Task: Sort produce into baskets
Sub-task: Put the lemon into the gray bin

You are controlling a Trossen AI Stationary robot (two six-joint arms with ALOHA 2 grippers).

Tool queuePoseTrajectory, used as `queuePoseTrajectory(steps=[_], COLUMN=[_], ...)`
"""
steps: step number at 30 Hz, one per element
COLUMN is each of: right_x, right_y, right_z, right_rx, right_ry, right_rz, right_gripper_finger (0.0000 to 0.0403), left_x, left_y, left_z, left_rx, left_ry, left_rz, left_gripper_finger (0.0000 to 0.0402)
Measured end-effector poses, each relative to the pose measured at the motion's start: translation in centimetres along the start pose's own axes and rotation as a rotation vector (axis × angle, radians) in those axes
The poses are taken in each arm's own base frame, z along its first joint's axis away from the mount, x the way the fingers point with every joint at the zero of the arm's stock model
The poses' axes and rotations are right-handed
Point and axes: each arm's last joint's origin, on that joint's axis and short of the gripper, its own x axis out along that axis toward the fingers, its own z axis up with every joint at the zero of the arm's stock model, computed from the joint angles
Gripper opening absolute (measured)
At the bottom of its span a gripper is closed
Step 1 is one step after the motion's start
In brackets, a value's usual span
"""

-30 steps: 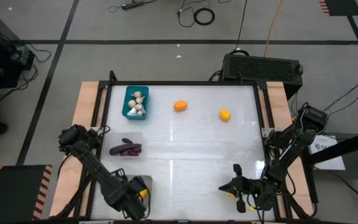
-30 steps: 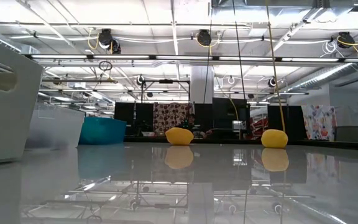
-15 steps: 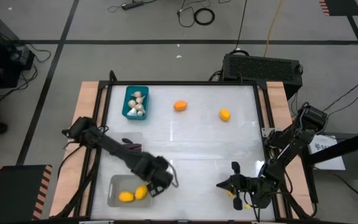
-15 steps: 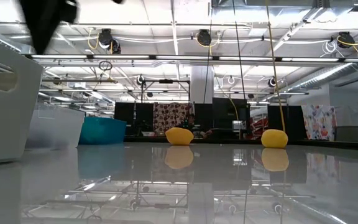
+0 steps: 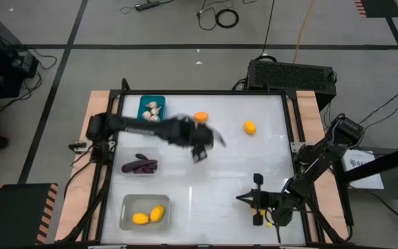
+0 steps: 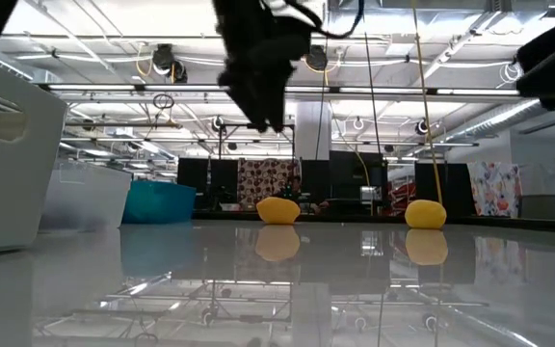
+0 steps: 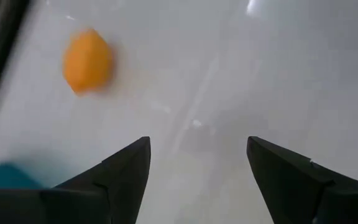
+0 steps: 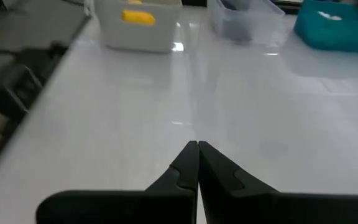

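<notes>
High view: my left gripper [image 5: 200,144] above table middle, fingers spread wide, empty; orange-yellow lemon-shaped fruit [image 5: 200,117] at its 12 o'clock, second lemon-shaped fruit [image 5: 250,127] at 2. Solid teal plastic bin [image 5: 151,113] with whitish bulbs at 10; dark purple eggplants [image 5: 139,165] in clear bin at 8; pale opaque bin [image 5: 144,211] with two yellow fruits at 7. My right gripper [image 5: 256,200] at 5, pinched closed, empty.

Low view: both loose fruits on glossy table.

Left wrist view: fingers [image 7: 117,177] apart, orange fruit beyond.

Right wrist view: fingertips [image 8: 186,163] touching.

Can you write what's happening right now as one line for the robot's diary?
left gripper: open, empty, near orange lemon | right gripper: shut, waiting | white bin: two lemons
</notes>
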Motion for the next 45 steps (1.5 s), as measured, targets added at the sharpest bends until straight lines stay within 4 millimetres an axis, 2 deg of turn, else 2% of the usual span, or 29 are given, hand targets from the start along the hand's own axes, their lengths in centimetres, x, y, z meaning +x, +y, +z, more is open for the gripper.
queuePoseTrajectory(steps=[3, 9, 12, 16, 18, 25, 36, 45], right_x=[0.5, 1.5, 2.1, 2.8, 3.0, 3.1, 2.9, 3.2], right_y=[-0.7, -2.5, -3.2, -3.8, -4.0, -4.8, -5.3, -5.6], right_z=[-0.2, -0.7, -0.7, -0.7, -0.7, -1.2, -1.8, -1.7], right_rx=[-0.054, -0.104, -0.106, -0.104, -0.105, -0.141, -0.231, -0.279], right_ry=[0.032, 0.128, 0.187, 0.268, 0.302, 0.401, 0.488, 0.49], right_rz=[-0.042, -0.127, -0.117, -0.054, -0.023, -0.025, -0.005, -0.004], right_gripper_finger=[0.0, 0.0, 0.0, 0.0, 0.0, 0.0, 0.0, 0.0], left_x=[1.5, 5.3, 7.6, 10.3, 11.0, 12.8, 17.0, 16.7], left_y=[3.7, 10.6, 13.0, 15.2, 15.7, 15.3, 14.7, 14.2], left_z=[2.0, 3.6, 4.0, 4.1, 4.3, 5.0, 3.8, 3.1], left_rx=[-0.07, -0.154, -0.187, -0.205, -0.206, -0.12, -0.096, -0.132], left_ry=[-0.038, 0.006, 0.027, 0.038, 0.016, -0.05, 0.061, 0.135], left_rz=[-0.01, -0.026, -0.079, -0.097, -0.111, -0.131, -0.063, -0.08], left_gripper_finger=[0.0274, 0.0274, 0.0274, 0.0274, 0.0274, 0.0274, 0.0274, 0.0274])
